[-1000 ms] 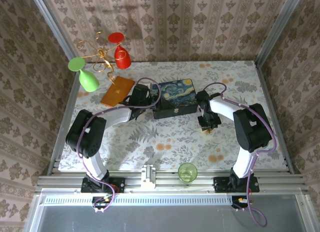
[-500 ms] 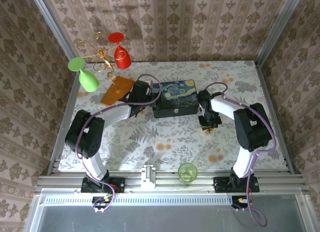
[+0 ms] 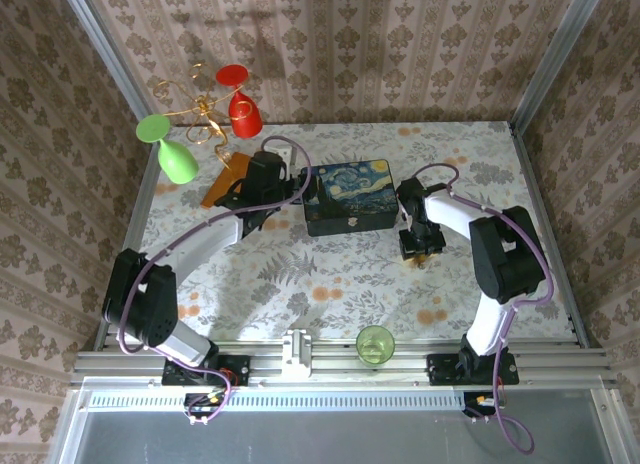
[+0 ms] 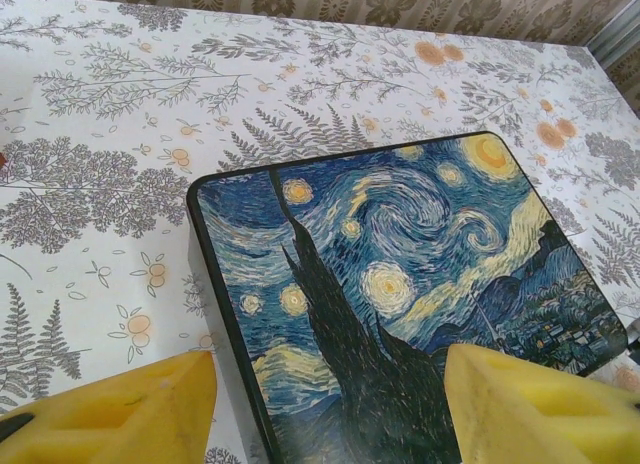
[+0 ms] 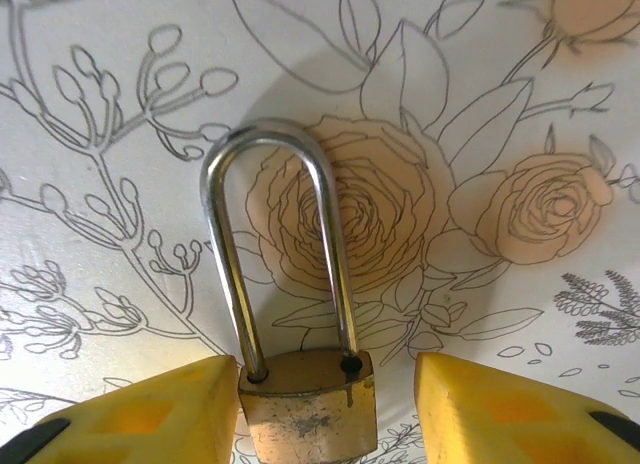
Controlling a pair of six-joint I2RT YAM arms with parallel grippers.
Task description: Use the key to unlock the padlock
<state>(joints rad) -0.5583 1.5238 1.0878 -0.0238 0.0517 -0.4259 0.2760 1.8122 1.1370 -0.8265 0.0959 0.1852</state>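
The brass padlock (image 5: 310,414) lies flat on the floral cloth, and its silvery shackle (image 5: 225,234) points away from the wrist camera. My right gripper (image 5: 325,414) is open around the padlock body. The left finger (image 5: 150,414) touches the body and the right finger (image 5: 510,414) stands clear of it. From above, this gripper (image 3: 417,249) sits low on the cloth, right of the painted box (image 3: 350,196). My left gripper (image 4: 330,409) is open over the box's left end (image 4: 400,284), its yellow fingers either side of the lid edge. The key is out of view.
A green cup (image 3: 375,344) stands near the front rail. At the back left are a green glass (image 3: 172,154), a red glass (image 3: 240,109), a gold wire stand (image 3: 200,109) and an orange card (image 3: 228,179). Walls enclose the table.
My right gripper's jaws have spread apart off the padlock. My left gripper has risen higher at the box's left end.
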